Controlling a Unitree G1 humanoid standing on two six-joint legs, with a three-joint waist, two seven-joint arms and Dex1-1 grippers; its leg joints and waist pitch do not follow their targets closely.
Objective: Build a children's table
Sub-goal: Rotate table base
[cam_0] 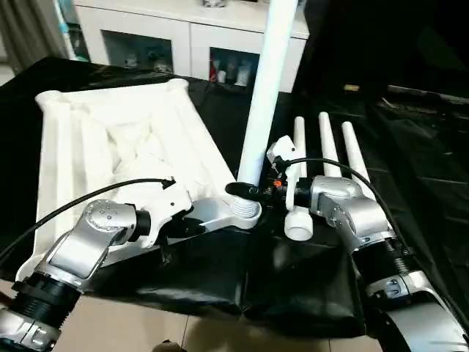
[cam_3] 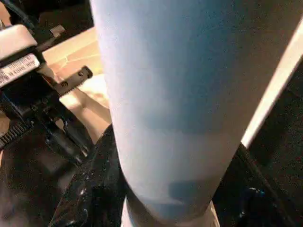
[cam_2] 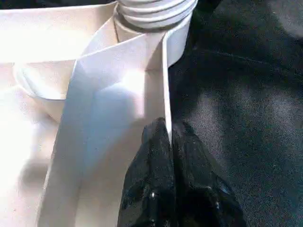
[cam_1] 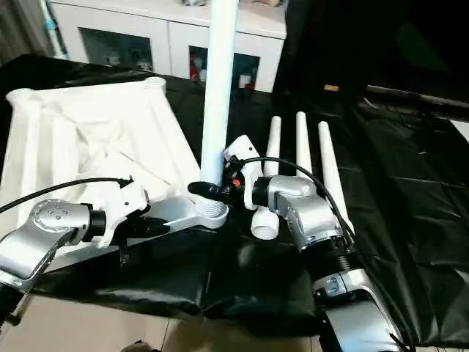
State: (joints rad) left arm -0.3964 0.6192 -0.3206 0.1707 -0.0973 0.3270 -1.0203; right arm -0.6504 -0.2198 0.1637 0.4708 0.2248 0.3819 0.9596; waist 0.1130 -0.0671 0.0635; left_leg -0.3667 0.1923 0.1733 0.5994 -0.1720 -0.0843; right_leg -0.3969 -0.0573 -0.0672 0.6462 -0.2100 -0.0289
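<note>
The tabletop (cam_0: 117, 139) is laid upside down on a table covered in black cloth (cam_0: 293, 271), its ribbed underside facing up, with round sockets at its corners. In the near right corner socket (cam_0: 245, 213) one white leg (cam_0: 265, 88) is stood upright, rising past the top of the head views. The lower end of this leg is gripped by the right gripper (cam_0: 243, 191), its black fingers closed around the tube just above the socket. The thin side wall of the tabletop near that same corner is pinched by the left gripper (cam_2: 169, 142), whose two fingers are pressed together on the edge. Three more legs (cam_0: 326, 150) are laid side by side on the cloth, just right of the upright one. A white cabinet (cam_0: 183, 37) with glass doors is seen beyond the table.
</note>
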